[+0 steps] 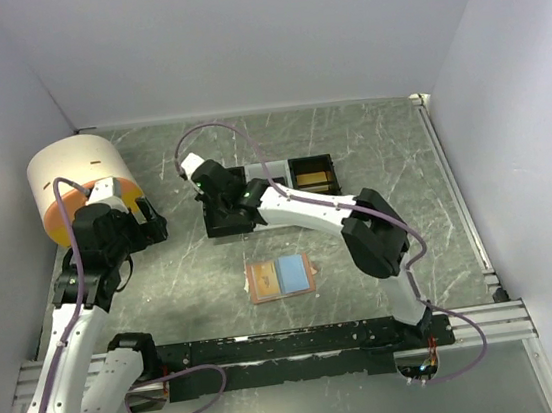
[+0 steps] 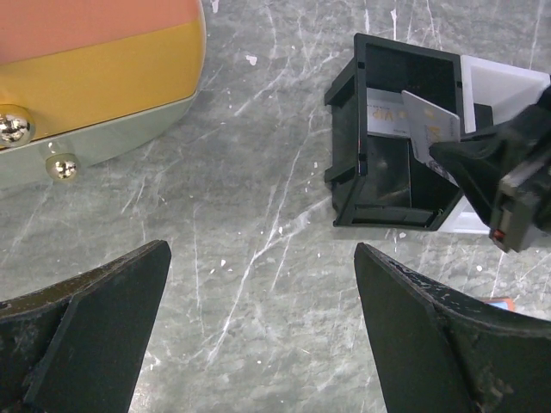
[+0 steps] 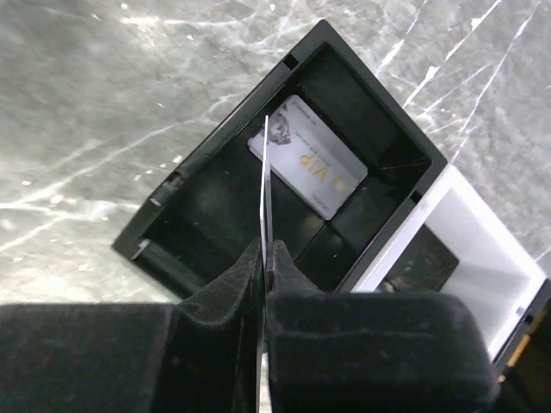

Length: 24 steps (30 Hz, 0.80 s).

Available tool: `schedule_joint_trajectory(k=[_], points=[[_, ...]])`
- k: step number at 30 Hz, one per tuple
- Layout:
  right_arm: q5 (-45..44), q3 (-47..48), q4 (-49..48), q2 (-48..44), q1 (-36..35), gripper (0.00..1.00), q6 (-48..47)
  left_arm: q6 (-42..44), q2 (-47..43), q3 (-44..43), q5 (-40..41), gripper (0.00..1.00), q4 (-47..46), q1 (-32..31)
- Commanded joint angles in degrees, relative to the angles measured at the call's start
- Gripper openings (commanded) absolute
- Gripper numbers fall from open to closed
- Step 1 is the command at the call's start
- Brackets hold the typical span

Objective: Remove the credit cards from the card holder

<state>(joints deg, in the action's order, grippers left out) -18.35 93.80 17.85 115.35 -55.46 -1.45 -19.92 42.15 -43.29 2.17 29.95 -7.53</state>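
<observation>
**A:** Where's the card holder point(image 1: 281, 277) to be found relative to the three-compartment tray point(image 2: 343, 185)?

**B:** It's laid open flat on the grey marbled table point(image 1: 400, 151), light blue lining up. That's on the near side of the tray, toward the arm bases and well apart from it.

**A:** And the right gripper point(image 3: 263, 258)?

**B:** It's pinched tight on a pale card point(image 3: 265, 189), which is held on edge over the tray's black end compartment. Whether the card's edge dips inside can't be told. A second card point(image 3: 307, 167), marked VIP, is seen lying flat on that compartment's floor.

**A:** And the left one?

**B:** The left gripper point(image 2: 260, 258) is hung to the left of the tray, with its fingers spread wide and nothing gripped. A round banded container point(image 1: 76, 181) is seen further left of the tray, just beside that gripper.
</observation>
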Motion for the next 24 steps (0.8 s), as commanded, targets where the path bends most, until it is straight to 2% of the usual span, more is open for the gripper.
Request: schedule_joint_trajectory(k=[1,4,10,18,24], points=[[-4.51,3.49,1.66,3.82,0.18,0.0,-12.21,0.32,-0.29,0.02,0.99,1.0,-0.88,0.41],[-6.59,4.63,2.17,5.96,0.36,0.0,-15.4,0.32,0.03,-0.13,1.06,1.0,-0.6,0.41],[-8.59,2.23,-4.1,7.51,2.01,0.0,-20.86,0.32,0.38,-0.31,1.15,0.99,-0.25,0.41],[-5.49,3.72,-6.78,11.08,2.68,0.0,-25.74,0.32,0.16,-0.13,0.6,0.98,-0.59,0.41],[-7.2,5.32,-7.95,13.49,2.87,0.0,-29.93,0.32,0.21,-0.17,0.51,0.98,-0.36,0.41]])
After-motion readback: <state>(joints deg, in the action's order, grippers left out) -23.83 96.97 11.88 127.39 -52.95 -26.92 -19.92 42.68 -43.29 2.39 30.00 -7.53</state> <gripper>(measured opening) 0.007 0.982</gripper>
